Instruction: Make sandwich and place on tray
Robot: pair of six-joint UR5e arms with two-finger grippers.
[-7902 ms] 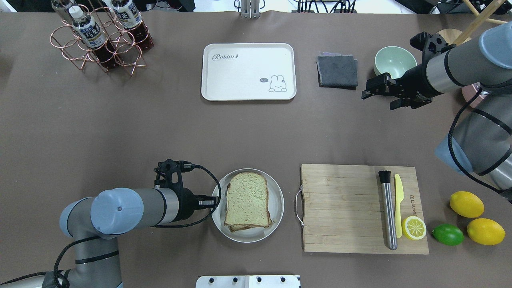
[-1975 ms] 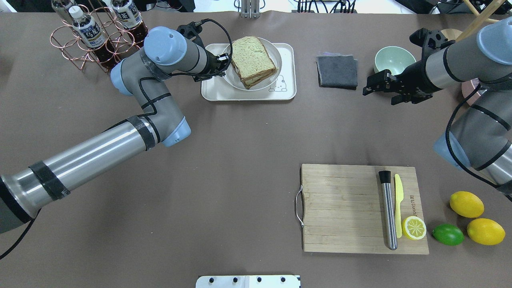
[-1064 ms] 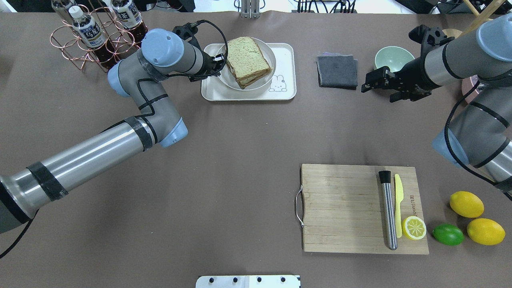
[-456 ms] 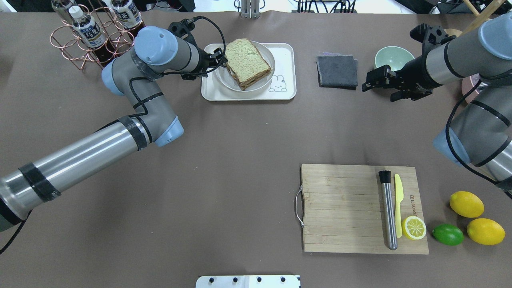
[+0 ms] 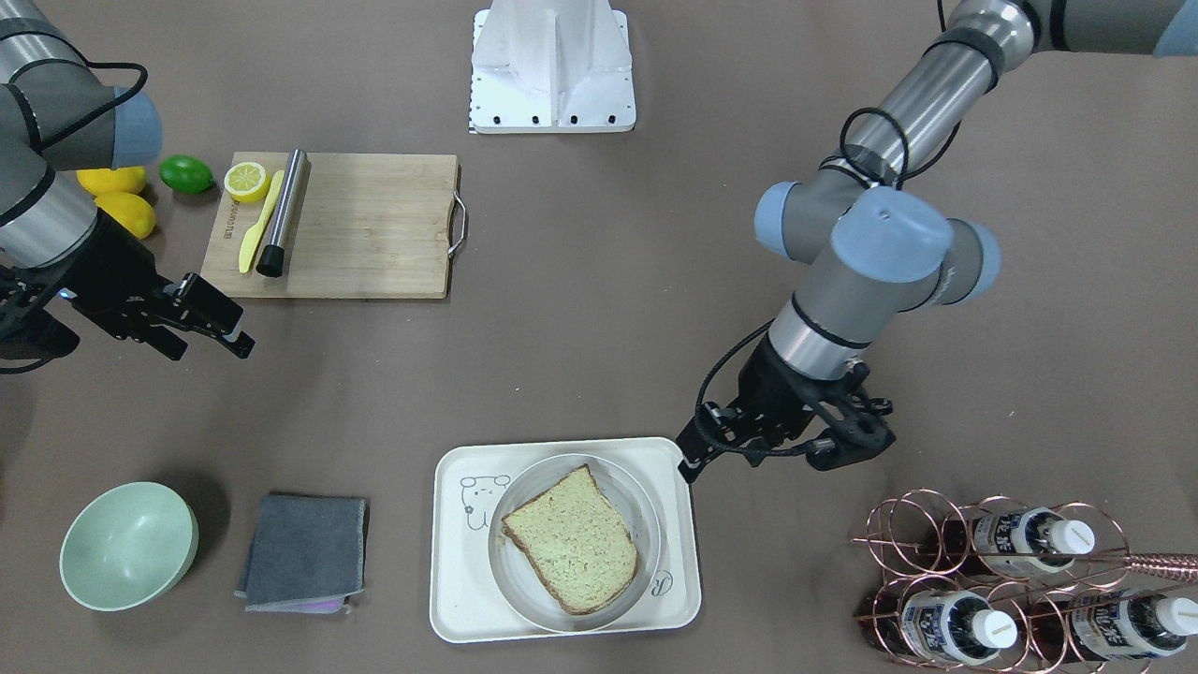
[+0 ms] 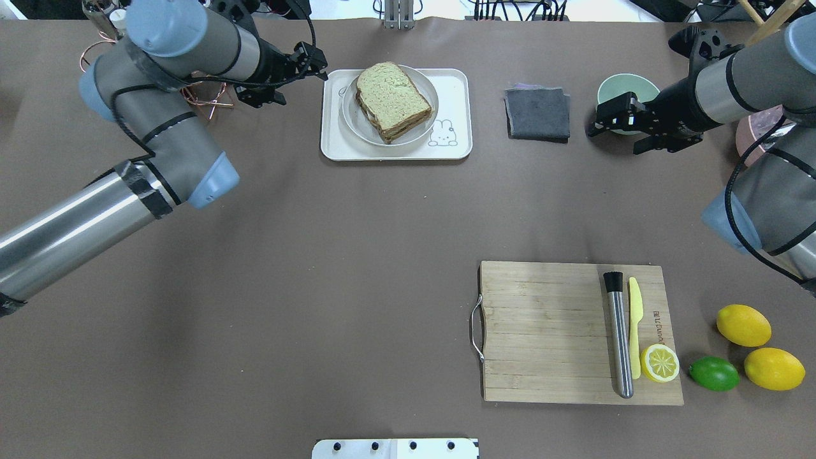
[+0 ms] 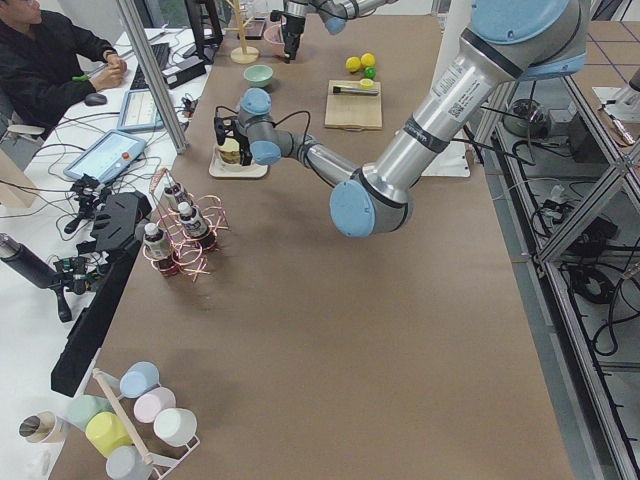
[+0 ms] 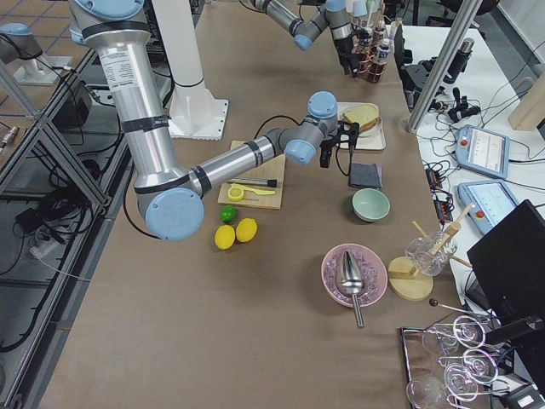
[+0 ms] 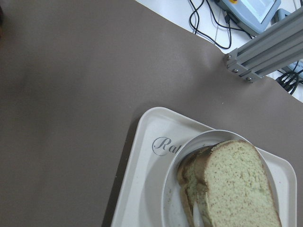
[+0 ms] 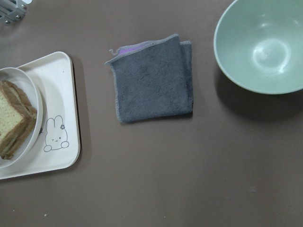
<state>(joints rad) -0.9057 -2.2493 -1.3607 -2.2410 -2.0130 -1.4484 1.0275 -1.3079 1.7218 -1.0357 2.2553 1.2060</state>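
Observation:
The sandwich point(image 6: 390, 99) lies on a round pale-grey plate point(image 6: 350, 118) that rests on the cream tray point(image 6: 456, 137) at the far middle of the table. In the front-facing view the sandwich point(image 5: 573, 538) sits in the middle of the tray point(image 5: 459, 599). My left gripper point(image 6: 313, 62) is off the tray's left edge, apart from the plate, open and empty. My right gripper point(image 6: 596, 127) hovers open and empty between the grey cloth and the green bowl. The egg is hidden between the slices.
A grey cloth point(image 6: 537, 113) and a green bowl point(image 6: 628, 89) lie right of the tray. A copper rack with bottles point(image 5: 1011, 580) stands left of it. A wooden cutting board point(image 6: 542, 331) holds a muddler, a yellow knife and a lemon half, with lemons and a lime beside it.
My left gripper carried the plate with the sandwich from the near table to the tray, let go of the plate rim and drew back to the left. The right gripper shifted slightly right.

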